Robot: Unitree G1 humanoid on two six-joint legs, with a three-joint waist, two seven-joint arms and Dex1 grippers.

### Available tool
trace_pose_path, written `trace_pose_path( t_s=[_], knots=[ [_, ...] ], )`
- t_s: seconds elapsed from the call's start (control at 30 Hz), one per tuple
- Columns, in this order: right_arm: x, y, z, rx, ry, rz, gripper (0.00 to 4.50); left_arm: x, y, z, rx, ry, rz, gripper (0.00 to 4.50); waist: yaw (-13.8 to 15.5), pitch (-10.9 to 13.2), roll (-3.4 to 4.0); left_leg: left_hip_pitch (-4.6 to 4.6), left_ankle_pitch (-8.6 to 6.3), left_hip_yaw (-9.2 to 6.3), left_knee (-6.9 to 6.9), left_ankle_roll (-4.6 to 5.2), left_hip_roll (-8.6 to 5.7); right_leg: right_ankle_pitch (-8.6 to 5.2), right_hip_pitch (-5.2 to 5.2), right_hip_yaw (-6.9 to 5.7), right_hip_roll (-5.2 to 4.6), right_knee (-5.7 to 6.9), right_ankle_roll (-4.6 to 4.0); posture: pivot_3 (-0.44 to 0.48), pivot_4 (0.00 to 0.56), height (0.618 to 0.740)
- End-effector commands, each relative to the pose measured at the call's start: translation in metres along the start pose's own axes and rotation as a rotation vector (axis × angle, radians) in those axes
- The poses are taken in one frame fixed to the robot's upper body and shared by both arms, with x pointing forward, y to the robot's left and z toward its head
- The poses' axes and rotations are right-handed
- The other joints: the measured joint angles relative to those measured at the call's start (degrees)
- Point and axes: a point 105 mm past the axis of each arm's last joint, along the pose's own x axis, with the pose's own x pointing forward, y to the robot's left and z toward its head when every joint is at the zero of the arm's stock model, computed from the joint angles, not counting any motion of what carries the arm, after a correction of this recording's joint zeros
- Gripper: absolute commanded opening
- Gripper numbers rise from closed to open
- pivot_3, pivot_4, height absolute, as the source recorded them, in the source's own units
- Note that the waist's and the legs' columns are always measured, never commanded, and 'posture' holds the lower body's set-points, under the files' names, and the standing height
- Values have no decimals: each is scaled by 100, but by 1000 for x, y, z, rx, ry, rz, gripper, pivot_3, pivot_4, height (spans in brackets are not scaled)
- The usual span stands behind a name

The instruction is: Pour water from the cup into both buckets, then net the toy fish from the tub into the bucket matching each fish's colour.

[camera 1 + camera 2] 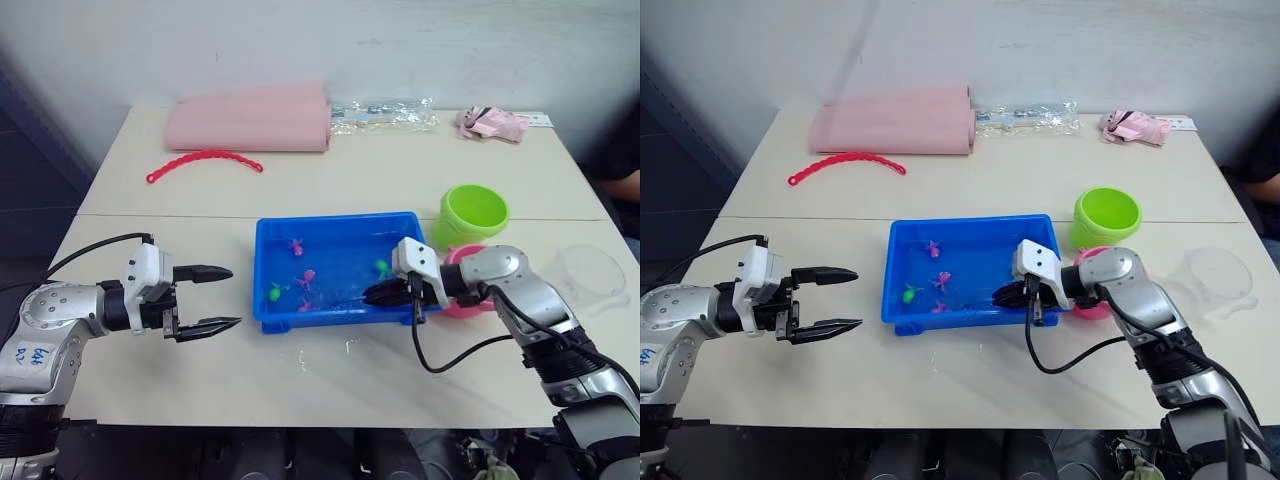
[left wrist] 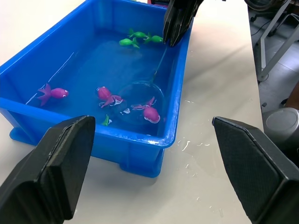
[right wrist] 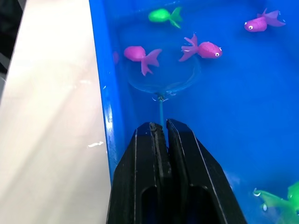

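- Tub [image 1: 268, 262]: blue tray near the middle of the table [image 1: 300, 380], holding water with toy fish in it.
- Right gripper [image 1: 385, 294]: positioned over the tub's right-hand near corner, fingers [image 3: 187, 186] pressed together on the net handle [image 3: 160, 111], which runs from the fingertips down into the water.
- Net [image 3: 163, 74]: round hoop submerged in the tub near its front wall. One pink fish [image 3: 141, 55] lies within the hoop outline; a second pink fish [image 3: 203, 48] sits at the hoop's edge. Whether either rests on the mesh cannot be determined.
- Other fish: a third pink fish [image 3: 261, 22] sits farther out in the tub, a green fish [image 3: 163, 15] beyond the hoop, and further green fish [image 2: 140, 38] near the right gripper's end of the tub.
- Left gripper [image 1: 210, 298]: held above the bare table to the left of the tub, well apart from it, fingers spread wide with nothing between them.
- Green bucket [image 1: 472, 214]: upright just beyond the tub's right far corner.
- Pink bucket [image 1: 462, 300]: beside the tub's right end, nearer than the green one, largely covered by the right arm.
- Cup [image 1: 585, 272]: clear, lying at the right side of the table, apart from both buckets.
- Water droplets [image 2: 189, 144]: on the tabletop close to the tub's front corner.
- Far side of table: a folded pink cloth [image 1: 250, 118], a red beaded strip [image 1: 203, 160], a clear plastic bag [image 1: 385, 113] and a small pink item [image 1: 492, 122].
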Motion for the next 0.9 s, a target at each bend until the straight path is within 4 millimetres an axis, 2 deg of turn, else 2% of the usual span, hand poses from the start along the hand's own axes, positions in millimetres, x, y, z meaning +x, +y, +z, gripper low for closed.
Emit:
trace_pose_path(
  t_s=[0.03,0.43,0.6,0.9],
  knots=[
    [-8,5,12,-21,-43,29,0,-4,2,3,17,-16,17,4363,0,0,0,0,0,0,0,0,0,0,0,0,0,0,0,0,150,740],
    [-30,6,19,-27,-107,-19,0,2,5,2,32,-20,-8,4363,7,0,0,0,-1,1,-2,-1,0,0,-1,0,-1,-1,0,0,150,740],
    [-52,9,12,-71,-92,-131,0,10,8,14,34,-87,-15,4363,46,0,-1,-1,-2,1,-2,0,-2,0,1,-1,-2,-4,0,0,150,740],
    [-86,22,10,-86,-190,-372,0,37,16,35,56,-201,-59,4363,30,1,-2,2,0,3,0,-2,-2,0,2,1,3,3,0,0,150,740]
  ],
)
